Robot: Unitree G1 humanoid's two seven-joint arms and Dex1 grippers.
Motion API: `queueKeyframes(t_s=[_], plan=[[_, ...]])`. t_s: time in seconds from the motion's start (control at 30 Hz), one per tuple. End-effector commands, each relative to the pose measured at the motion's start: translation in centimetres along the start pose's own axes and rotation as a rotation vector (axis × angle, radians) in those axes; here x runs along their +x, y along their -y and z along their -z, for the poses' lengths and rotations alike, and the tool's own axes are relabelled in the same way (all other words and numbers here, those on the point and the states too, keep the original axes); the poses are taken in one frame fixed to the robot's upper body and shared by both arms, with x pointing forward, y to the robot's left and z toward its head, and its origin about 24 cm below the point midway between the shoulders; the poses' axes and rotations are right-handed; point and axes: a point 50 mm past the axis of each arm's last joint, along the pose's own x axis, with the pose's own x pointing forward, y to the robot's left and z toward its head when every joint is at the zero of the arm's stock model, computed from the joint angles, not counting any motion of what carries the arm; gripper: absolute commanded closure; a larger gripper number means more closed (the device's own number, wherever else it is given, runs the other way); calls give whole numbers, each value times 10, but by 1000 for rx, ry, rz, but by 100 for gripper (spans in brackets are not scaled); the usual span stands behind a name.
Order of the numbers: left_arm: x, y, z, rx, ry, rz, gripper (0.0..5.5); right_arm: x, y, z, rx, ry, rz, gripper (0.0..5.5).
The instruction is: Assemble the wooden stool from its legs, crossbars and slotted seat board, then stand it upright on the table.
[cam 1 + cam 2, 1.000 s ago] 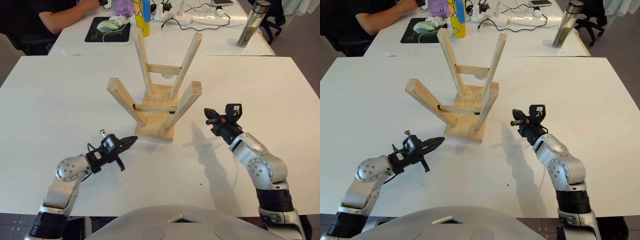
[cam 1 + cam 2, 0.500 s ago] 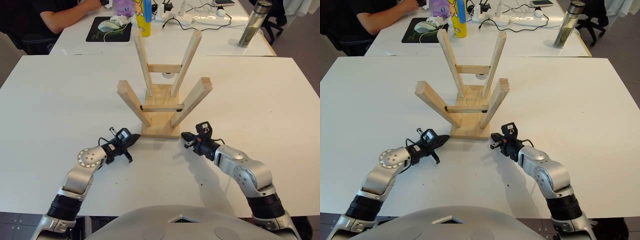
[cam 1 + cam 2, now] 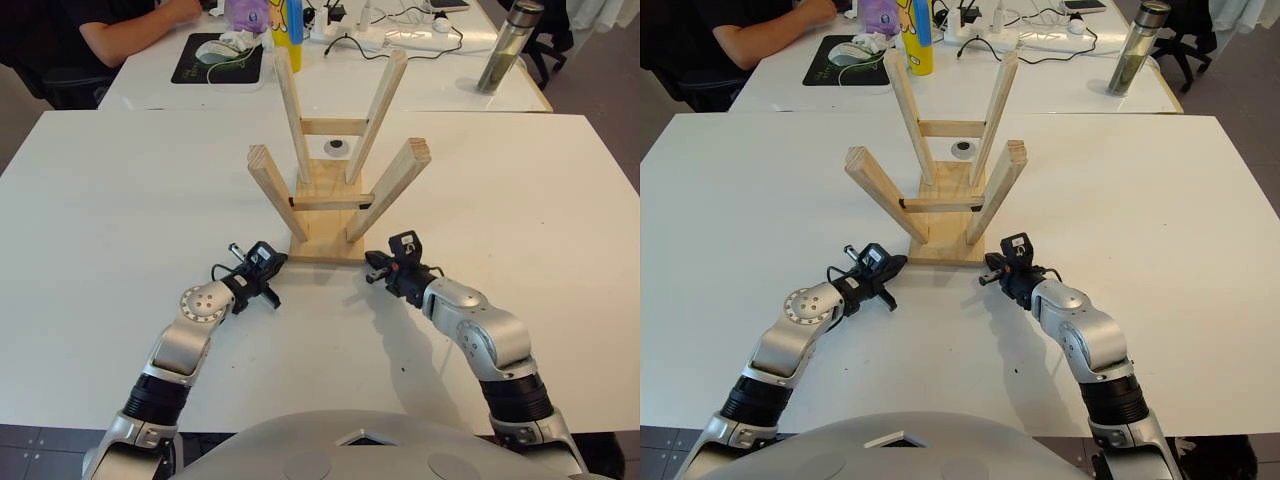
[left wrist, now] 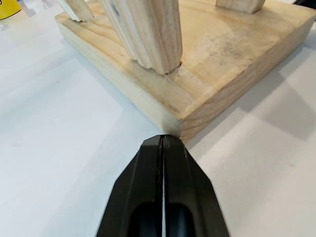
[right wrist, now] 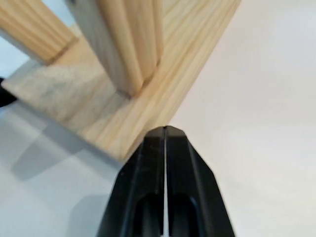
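Four legs (image 3: 277,195), joined by crossbars (image 3: 328,203), rise from the seat board (image 3: 325,238), which lies flat on the table (image 3: 120,200); the stool is inverted. Left gripper (image 4: 163,140): fully closed, empty, tip at the board's near left corner. Right gripper (image 5: 164,130): fully closed, empty, tip at the board's near right corner.

Both arms extended forward and low, elbows out, forearms converging inward. Left gripper (image 3: 279,261): fingers pressed flat together, tip pointing forward and to the right. Right gripper (image 3: 371,264): fingers likewise closed, tip pointing left.
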Motion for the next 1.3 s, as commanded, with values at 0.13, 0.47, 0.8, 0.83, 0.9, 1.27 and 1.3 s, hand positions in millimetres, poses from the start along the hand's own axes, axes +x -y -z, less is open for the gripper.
queueKeyframes(t_s=[0.13, 0.47, 0.8, 0.83, 0.9, 1.27, 1.3], plan=[[-75, -25, -36, 11, 371, -489, 550, -58, 23, -22, -16, 372, 427, 549], [-57, -28, -91, -23, 541, -537, 550, -55, 25, -78, 17, 579, 582, 549], [-42, -14, -99, 4, 559, -394, 550, -32, -31, -89, -123, 553, 124, 549], [-33, -3, -101, 22, 549, -304, 550, -27, -46, -83, -171, 505, 15, 549], [-23, 12, -97, 18, 508, -215, 550, -20, -53, -67, -219, 400, -31, 549], [-49, -49, -65, -90, 361, -664, 550, -41, 24, -63, -70, 383, 515, 549], [-43, -41, -71, -78, 389, -586, 550, -36, 12, -68, -92, 411, 421, 549]])
